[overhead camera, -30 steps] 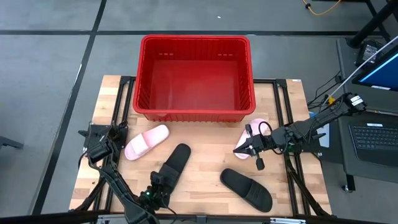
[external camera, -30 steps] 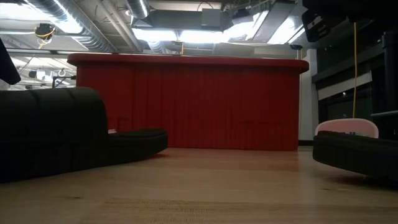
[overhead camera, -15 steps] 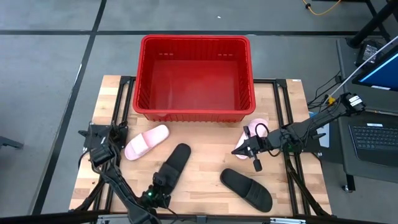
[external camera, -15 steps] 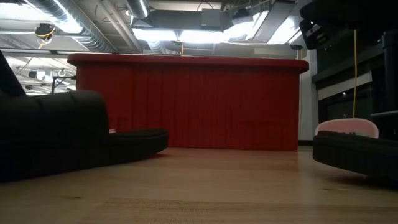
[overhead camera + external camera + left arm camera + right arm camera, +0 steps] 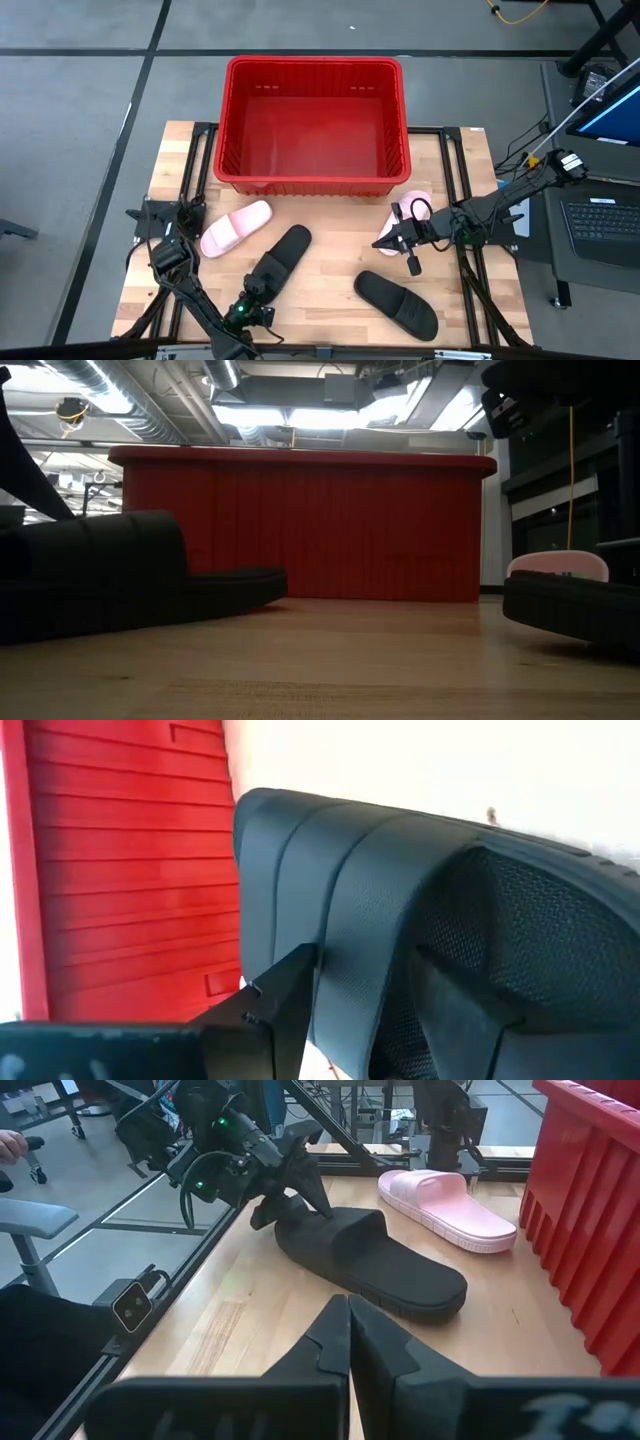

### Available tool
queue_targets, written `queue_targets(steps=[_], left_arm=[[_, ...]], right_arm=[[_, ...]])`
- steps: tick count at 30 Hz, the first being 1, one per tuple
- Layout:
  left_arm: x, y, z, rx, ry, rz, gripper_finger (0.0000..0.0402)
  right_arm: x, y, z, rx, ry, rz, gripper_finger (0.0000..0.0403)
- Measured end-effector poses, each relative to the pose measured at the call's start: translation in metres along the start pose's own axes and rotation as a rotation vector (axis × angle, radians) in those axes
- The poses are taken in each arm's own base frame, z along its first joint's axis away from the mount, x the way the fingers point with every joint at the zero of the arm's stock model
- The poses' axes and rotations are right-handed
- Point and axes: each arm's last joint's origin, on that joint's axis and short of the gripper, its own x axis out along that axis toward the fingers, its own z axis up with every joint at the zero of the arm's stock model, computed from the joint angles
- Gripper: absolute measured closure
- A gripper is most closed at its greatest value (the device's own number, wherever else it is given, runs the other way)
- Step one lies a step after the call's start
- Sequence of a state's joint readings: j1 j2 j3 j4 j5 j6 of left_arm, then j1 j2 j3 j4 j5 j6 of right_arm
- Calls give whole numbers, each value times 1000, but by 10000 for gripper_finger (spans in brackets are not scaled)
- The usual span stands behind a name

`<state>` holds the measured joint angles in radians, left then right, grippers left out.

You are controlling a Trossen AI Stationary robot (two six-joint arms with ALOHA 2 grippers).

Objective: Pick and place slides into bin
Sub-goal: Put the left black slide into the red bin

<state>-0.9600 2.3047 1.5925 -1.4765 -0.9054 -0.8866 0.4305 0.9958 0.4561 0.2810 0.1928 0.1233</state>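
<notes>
A black slide (image 5: 281,260) lies sole down on the table near the front, heel toward the red bin (image 5: 312,70). My left gripper (image 5: 260,291) is open at its toe end, its fingers on either side of the ribbed strap (image 5: 330,890). A pink slide (image 5: 235,228) lies left of it, and a second black slide (image 5: 396,303) lies at the front right. Another pink slide (image 5: 415,198) lies partly under my right arm. My right gripper (image 5: 384,243) hangs shut above the table with nothing in it. My left gripper stands open around the black slide's strap at its toe-side edge. One finger (image 5: 285,1005) lies against the strap's ribbed outer face, and the other (image 5: 455,1005) reaches in over the textured footbed (image 5: 540,940). The fingers slant down from the table's near side, along the slide, which rests on the table.
The bin stands at the table's far edge and shows nothing inside. Bare wood (image 5: 335,255) lies between the two black slides. A laptop (image 5: 600,225) and cables stand beyond the table's right edge.
My left gripper has sunk and rolled a little, closing in on the black slide's toe end. The slide has slid a short way toward the table's right edge and the bin, still flat on the table.
</notes>
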Motion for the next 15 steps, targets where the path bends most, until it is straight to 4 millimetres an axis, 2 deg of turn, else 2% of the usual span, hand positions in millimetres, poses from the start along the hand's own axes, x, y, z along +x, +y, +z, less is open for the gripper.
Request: queue_targets(steps=[5, 8, 15], left_arm=[[1, 1, 0, -42, -9, 11, 247], [2, 1, 1, -63, -9, 15, 266], [6, 4, 3, -126, 3, 20, 362]], right_arm=[[0, 0, 0, 0, 0, 0, 397], [0, 0, 0, 0, 0, 0, 397], [0, 0, 0, 0, 0, 0, 397]])
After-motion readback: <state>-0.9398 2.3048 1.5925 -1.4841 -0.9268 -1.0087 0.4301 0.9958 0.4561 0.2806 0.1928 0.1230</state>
